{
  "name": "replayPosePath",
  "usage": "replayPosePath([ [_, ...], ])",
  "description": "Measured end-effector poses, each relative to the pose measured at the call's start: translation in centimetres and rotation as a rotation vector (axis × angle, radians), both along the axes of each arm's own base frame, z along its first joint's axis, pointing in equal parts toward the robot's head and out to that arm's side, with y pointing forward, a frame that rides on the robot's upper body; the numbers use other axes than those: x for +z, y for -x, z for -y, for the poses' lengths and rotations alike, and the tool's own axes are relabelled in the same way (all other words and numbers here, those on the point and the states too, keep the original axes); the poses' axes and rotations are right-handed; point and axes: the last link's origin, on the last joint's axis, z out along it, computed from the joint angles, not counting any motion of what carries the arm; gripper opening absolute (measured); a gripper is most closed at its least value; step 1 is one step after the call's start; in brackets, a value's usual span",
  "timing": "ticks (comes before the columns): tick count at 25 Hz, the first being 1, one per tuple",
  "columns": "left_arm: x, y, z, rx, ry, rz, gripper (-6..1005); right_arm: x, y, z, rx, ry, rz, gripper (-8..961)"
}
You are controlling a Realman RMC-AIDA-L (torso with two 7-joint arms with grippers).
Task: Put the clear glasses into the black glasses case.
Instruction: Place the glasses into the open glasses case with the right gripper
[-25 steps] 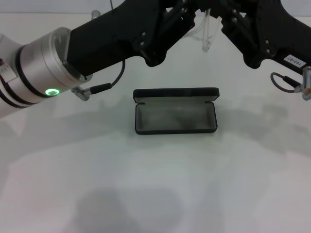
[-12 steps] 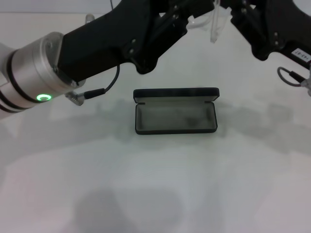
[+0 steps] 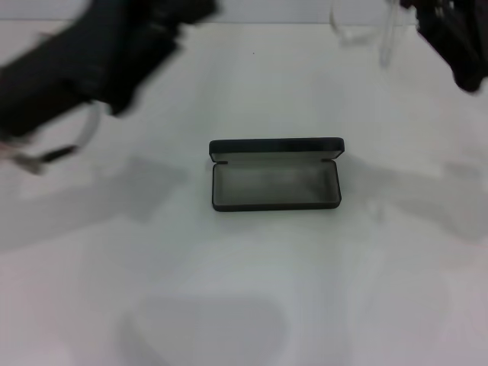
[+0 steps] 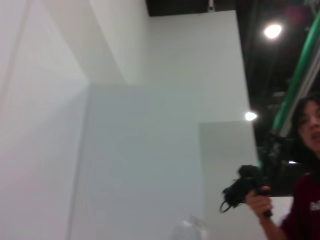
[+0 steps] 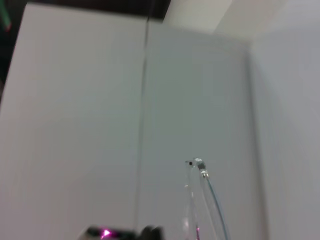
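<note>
The black glasses case (image 3: 275,184) lies open in the middle of the white table, its lid standing at the far side and its grey lining bare. The clear glasses (image 3: 367,33) hang in the air beyond the case and to its right, at the top of the head view. They are held by my right gripper (image 3: 409,11), whose black arm reaches in from the top right corner. The right wrist view shows the glasses' clear temple arms (image 5: 201,201) close up. My left arm (image 3: 91,57) is a blurred dark shape at the top left, away from the glasses.
White table (image 3: 244,290) spreads around the case on all sides. In the left wrist view a person (image 4: 300,165) holding a black camera stands beside white walls.
The left arm has swung away to the left, off the glasses. The right arm has drawn back to the right, and the glasses went with it. The case has not moved.
</note>
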Motion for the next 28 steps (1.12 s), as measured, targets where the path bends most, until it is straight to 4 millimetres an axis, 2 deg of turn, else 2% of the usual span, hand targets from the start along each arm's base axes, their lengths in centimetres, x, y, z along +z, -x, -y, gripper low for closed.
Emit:
replayPosePath([
  [3, 2.7, 2.0, 0.1, 0.052, -0.042, -0.009, 71, 1.5, 0.7, 1.2, 0.027, 0.048, 0.148, 57],
  [5, 4.1, 3.1, 0.4, 0.08, -0.061, -0.02, 71, 2.0, 1.8, 2.4, -0.004, 0.096, 0.351, 57],
  [7, 5.3, 4.1, 0.6, 0.107, -0.082, -0.029, 72, 1.3, 3.4, 3.5, -0.136, 0.105, 0.677, 57],
  [8, 5.3, 4.1, 0.6, 0.107, -0.082, -0.029, 72, 1.3, 3.4, 3.5, -0.136, 0.105, 0.677, 57],
  [12, 6.3, 5.0, 0.9, 0.144, -0.122, -0.026, 72, -0.7, 5.5, 4.7, -0.262, 0.033, 1.003, 58],
  [14, 6.4, 5.2, 1.0, 0.156, -0.132, -0.024, 72, -2.2, 6.6, 5.0, -0.245, 0.011, 1.079, 58],
  [20, 5.7, 4.9, 0.9, 0.155, -0.123, -0.015, 72, -5.9, 8.1, 4.8, -0.234, -0.084, 1.208, 58],
  [28, 5.3, 4.7, 0.8, 0.152, -0.122, -0.005, 72, -9.7, 7.5, 4.5, -0.201, -0.261, 1.373, 59],
])
